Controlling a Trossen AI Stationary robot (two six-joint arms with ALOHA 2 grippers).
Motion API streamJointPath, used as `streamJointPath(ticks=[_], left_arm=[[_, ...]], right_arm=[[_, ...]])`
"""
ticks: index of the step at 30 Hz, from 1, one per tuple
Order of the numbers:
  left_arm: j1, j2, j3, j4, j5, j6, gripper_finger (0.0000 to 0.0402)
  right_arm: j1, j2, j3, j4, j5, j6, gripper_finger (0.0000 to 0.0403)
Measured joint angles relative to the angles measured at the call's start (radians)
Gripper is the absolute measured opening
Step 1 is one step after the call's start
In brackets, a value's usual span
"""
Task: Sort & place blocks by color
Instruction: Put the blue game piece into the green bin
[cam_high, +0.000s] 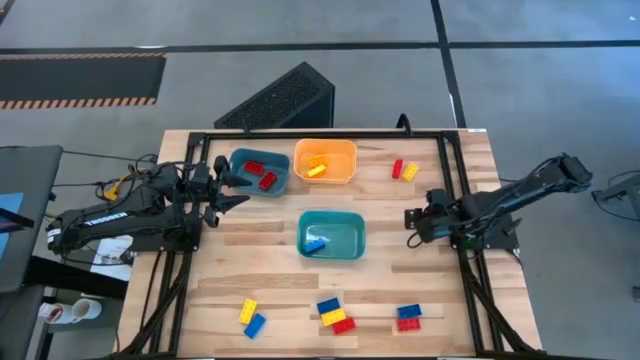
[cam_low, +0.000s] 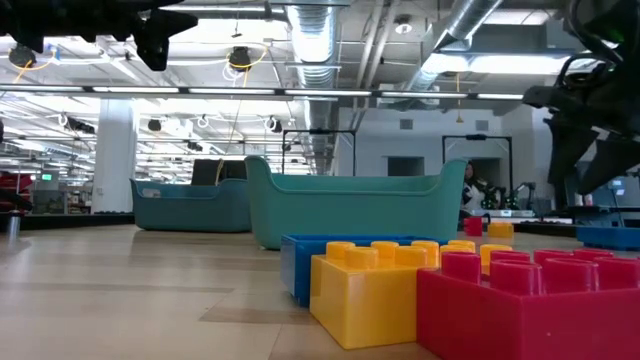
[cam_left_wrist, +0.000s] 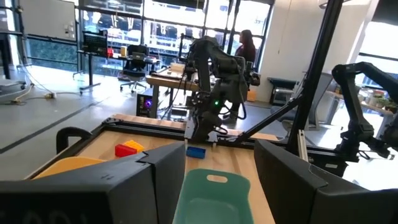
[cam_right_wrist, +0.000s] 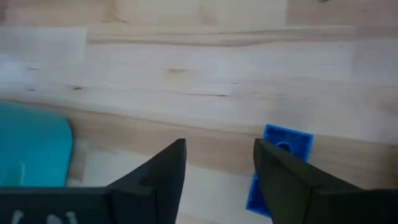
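While half hidden by right gripper (cam_right_wrist: 217, 168) fingers, blue block (cam_right_wrist: 277, 167) lies ungrasped | both grippers' fingers spread.

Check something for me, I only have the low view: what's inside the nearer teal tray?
Observer: The centre teal tray holds one blue block.
Operator: And the teal one behind it?
Observer: The left teal tray holds two red blocks.
Operator: Right gripper carrying anything?
Observer: No. The right gripper is open and empty, with a loose blue block lying on the table close by.
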Motion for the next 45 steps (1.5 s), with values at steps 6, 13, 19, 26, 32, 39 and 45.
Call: streamJointPath(ticks=[6, 13, 19, 26, 32, 39, 45], left_arm=[[0.0, 0.0, 0.0, 0.002, -0.001, 0.002, 0.018], [0.0, 0.0, 0.0, 0.002, -0.003, 0.002, 0.018], [0.0, 0.0, 0.0, 0.002, -0.003, 0.001, 0.018], [0.0, 0.0, 0.0, 0.002, -0.003, 0.001, 0.018], [0.0, 0.0, 0.0, 0.002, -0.003, 0.001, 0.018], [0.0, 0.0, 0.0, -0.003, 0.003, -0.001, 0.018], [0.0, 0.0, 0.0, -0.005, 0.004, -0.001, 0.018]], right_arm=[[-0.003, 0.001, 0.001, 0.056, -0.006, -0.059, 0.0235], [-0.073, 0.002, 0.054, -0.011, -0.205, -0.03, 0.0239], [-0.136, 0.002, 0.073, -0.086, -0.351, -0.018, 0.024], [-0.222, 0.0, 0.096, -0.137, -0.475, -0.085, 0.024], [-0.257, 0.022, 0.1, -0.142, -0.441, -0.085, 0.024], [-0.257, 0.177, 0.098, -0.037, -0.422, -0.19, 0.024], [-0.275, 0.267, 0.098, 0.011, -0.424, -0.316, 0.024]])
